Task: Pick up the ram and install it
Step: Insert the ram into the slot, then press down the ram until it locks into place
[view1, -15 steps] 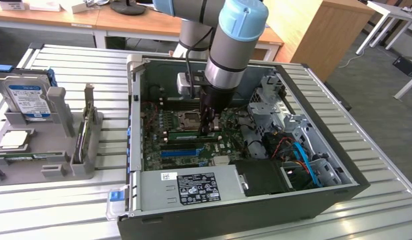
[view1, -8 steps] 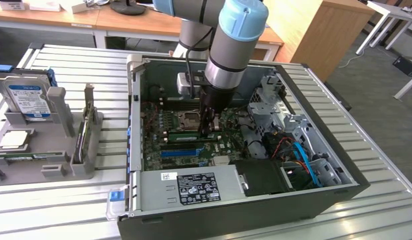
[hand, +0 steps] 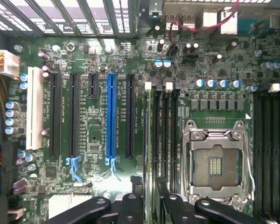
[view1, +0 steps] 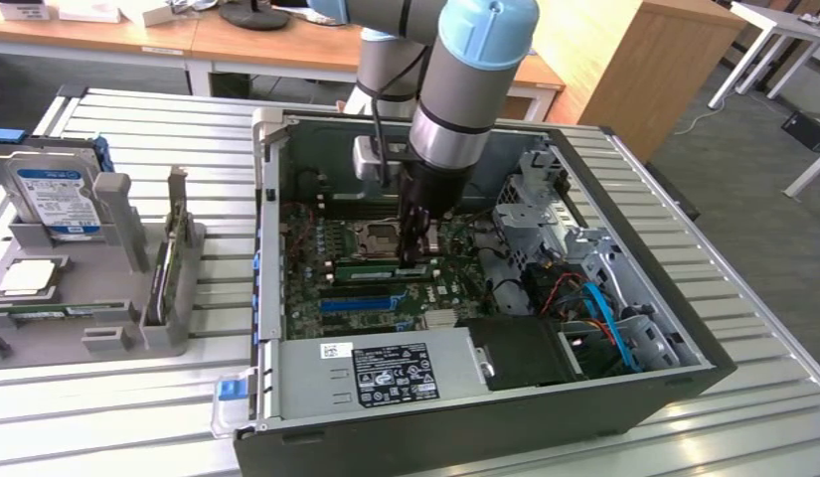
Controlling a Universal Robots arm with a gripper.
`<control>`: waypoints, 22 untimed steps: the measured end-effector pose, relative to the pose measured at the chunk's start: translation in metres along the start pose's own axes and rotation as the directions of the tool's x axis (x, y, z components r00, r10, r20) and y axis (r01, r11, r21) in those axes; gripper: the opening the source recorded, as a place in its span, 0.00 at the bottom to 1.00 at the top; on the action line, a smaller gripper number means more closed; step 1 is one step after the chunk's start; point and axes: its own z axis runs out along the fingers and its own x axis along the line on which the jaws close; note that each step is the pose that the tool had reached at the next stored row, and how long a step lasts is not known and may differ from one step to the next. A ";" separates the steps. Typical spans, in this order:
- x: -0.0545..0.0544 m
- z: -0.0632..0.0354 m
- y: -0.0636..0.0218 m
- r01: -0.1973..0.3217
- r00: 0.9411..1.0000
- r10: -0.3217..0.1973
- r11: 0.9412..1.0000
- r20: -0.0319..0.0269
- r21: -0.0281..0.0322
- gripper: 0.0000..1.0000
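Inside the open computer case [view1: 283, 298], the claw [view1: 412, 260] is lowered onto the motherboard [hand: 93, 140]. Between its nearly closed fingers [hand: 130, 207] the ram [hand: 148, 140] is gripped edge-on, set in a black slot beside the CPU socket [hand: 217, 163].

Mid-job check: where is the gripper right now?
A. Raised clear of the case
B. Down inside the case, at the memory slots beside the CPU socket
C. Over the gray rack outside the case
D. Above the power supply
B: the gripper is down inside the case at the memory slots beside the CPU socket.
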 end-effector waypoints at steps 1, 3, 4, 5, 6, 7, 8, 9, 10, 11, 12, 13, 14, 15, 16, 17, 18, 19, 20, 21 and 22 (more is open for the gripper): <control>0.000 -0.0028 0.0001 0.000 1.000 0.000 1.000 0.000 0.000 0.25; 0.000 -0.0082 0.0002 0.000 1.000 0.000 1.000 -0.001 0.000 0.25; 0.000 -0.0109 0.0003 0.000 1.000 0.000 1.000 -0.001 0.000 0.25; 0.000 -0.0131 0.0004 0.000 1.000 0.000 1.000 -0.001 0.000 0.25; 0.000 -0.0145 0.0004 0.000 1.000 0.000 1.000 -0.002 0.000 0.25; 0.000 -0.0155 0.0005 0.000 1.000 0.000 1.000 -0.002 0.000 0.25; 0.000 -0.0169 0.0005 0.000 1.000 0.000 1.000 -0.002 0.000 0.25; 0.000 -0.0185 0.0006 0.000 1.000 0.000 1.000 -0.002 0.000 0.25; 0.000 -0.0202 0.0006 0.000 1.000 0.000 1.000 -0.002 0.000 0.25; 0.000 -0.0216 0.0007 0.000 1.000 0.000 1.000 -0.002 0.000 0.25; 0.000 -0.0226 0.0007 0.000 1.000 0.000 1.000 -0.002 0.000 0.25; 0.000 -0.0235 0.0007 0.000 1.000 0.000 1.000 -0.002 0.000 0.25; 0.000 -0.0241 0.0008 0.000 1.000 0.000 1.000 -0.002 0.000 0.25; 0.000 -0.0241 0.0008 0.000 1.000 0.000 1.000 -0.002 0.000 0.25; 0.000 -0.0241 0.0008 0.000 1.000 0.000 1.000 -0.002 0.000 0.25; 0.000 -0.0242 0.0008 0.000 1.000 0.000 1.000 -0.002 0.000 0.25; 0.000 -0.0242 0.0008 0.000 1.000 0.000 1.000 -0.002 0.000 0.25; 0.000 -0.0242 0.0008 0.000 1.000 0.000 1.000 -0.002 0.000 0.25; 0.000 -0.0242 0.0008 0.000 1.000 0.000 1.000 -0.002 0.000 0.25; 0.000 -0.0242 0.0008 0.000 1.000 0.000 1.000 -0.002 0.000 0.25; 0.000 -0.0242 0.0008 0.000 1.000 0.000 1.000 -0.002 0.000 0.25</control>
